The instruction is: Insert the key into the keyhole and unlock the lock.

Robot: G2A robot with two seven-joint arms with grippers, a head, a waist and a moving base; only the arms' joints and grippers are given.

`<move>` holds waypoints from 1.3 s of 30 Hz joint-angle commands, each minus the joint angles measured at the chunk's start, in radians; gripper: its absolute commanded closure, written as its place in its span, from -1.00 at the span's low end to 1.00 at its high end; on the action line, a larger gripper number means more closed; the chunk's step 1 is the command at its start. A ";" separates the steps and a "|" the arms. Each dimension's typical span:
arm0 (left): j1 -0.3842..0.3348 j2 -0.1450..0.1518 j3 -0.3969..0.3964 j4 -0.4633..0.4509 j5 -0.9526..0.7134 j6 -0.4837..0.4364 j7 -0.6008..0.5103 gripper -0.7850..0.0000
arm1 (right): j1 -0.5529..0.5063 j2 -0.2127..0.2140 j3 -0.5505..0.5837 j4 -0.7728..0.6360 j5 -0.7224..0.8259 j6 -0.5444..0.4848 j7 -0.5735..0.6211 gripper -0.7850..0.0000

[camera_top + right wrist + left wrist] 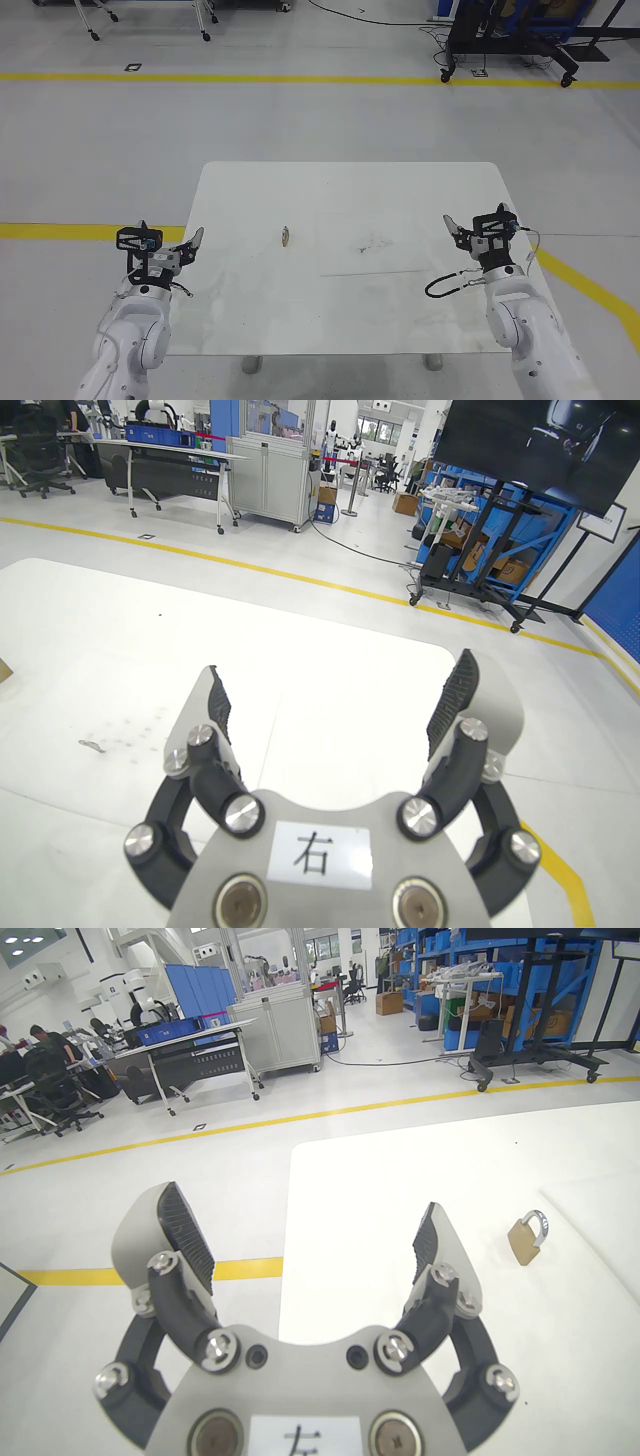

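Simply brass padlock (523, 1244), silver shackle (545, 1227).

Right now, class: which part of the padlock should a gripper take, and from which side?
Grip the padlock by its brass body, across the side edges, from above, likely with the nearer left gripper. It seems to lie flat, so its broad faces cannot be clamped.

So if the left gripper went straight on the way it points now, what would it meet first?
Probably nothing: the left gripper points along the edge of the table toward bare floor, and the padlock lies well off that line. Depth is hard to judge.
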 commanded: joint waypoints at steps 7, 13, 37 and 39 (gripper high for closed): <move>0.000 0.000 0.000 0.000 0.000 0.000 0.000 -1.00 | 0.084 -0.003 -0.052 0.084 0.030 -0.083 0.061 -1.00; 0.000 0.000 0.000 0.000 0.000 0.000 0.000 -1.00 | 0.290 -0.014 -0.196 0.309 0.084 -0.343 0.092 -1.00; 0.000 0.000 0.000 0.000 0.000 0.000 0.000 -1.00 | 0.539 -0.032 -0.342 0.663 0.157 -0.719 0.022 -1.00; 0.000 0.000 0.000 0.000 0.000 0.000 0.000 -1.00 | 0.539 -0.029 -0.342 0.669 0.176 -0.801 0.012 -1.00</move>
